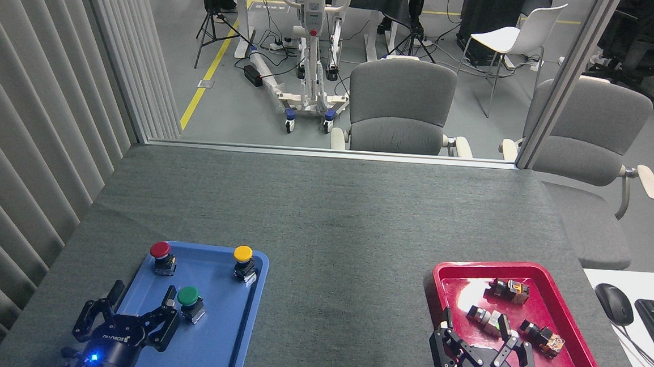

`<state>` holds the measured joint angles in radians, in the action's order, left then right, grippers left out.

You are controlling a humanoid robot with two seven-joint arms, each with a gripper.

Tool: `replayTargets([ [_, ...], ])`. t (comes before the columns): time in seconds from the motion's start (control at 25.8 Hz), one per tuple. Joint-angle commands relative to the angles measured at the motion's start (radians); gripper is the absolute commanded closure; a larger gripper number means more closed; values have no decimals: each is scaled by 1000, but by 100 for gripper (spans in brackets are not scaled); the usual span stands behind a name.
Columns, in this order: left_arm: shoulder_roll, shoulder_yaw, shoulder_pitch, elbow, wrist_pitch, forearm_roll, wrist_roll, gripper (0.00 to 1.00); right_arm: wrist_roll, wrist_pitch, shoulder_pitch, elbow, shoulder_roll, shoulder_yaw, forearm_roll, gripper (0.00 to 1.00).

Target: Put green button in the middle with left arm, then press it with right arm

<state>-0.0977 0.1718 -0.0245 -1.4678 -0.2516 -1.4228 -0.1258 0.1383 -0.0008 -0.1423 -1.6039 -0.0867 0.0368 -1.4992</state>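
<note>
Left gripper: black linkage fingers spread wide, nothing between them; its right finger stands just beside the green button, and whether they touch cannot be told.
Right gripper: fingers spread wide and empty, poised over the near-left part of the red tray.
Green button: upright in the blue tray, towards the near middle of it, nearer than the other two buttons; round dark-green domed cap on a black blocky base.
Red button: same shape, red cap, at the tray's far-left corner.
Yellow button: same shape, yellow cap, at the tray's far-right corner.
Blue tray: smooth plastic, rounded corners and a raised rim, at the table's near-left.
Red tray: glossy plastic with a raised rim, at the table's near-right; small switch parts lie loose in it.
Table: dark grey woven fabric cover; the stretch between the two trays is bare.
Left arm pose: comes up from the near edge, wrist showing a blue light and white lettering, fingers pointing away over the blue tray's near-left corner.
Right arm pose: comes up from the near edge, white lettering on the palm, fingers pointing away.
</note>
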Motion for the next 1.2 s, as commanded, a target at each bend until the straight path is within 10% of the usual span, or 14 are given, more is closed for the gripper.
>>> replayTargets([
  [0.0, 1, 0, 0, 0, -1, 1, -3, 0, 1, 1, -2, 1, -5, 0, 1, 0],
  [0.5, -83, -245, 35, 156, 0, 4, -9, 0, 0, 5, -2, 1, 2, 2, 1, 0],
  [1.16, -83, -250, 167, 411, 64, 2, -37, 0, 0, 5, -3, 1, 2, 0, 1, 0],
])
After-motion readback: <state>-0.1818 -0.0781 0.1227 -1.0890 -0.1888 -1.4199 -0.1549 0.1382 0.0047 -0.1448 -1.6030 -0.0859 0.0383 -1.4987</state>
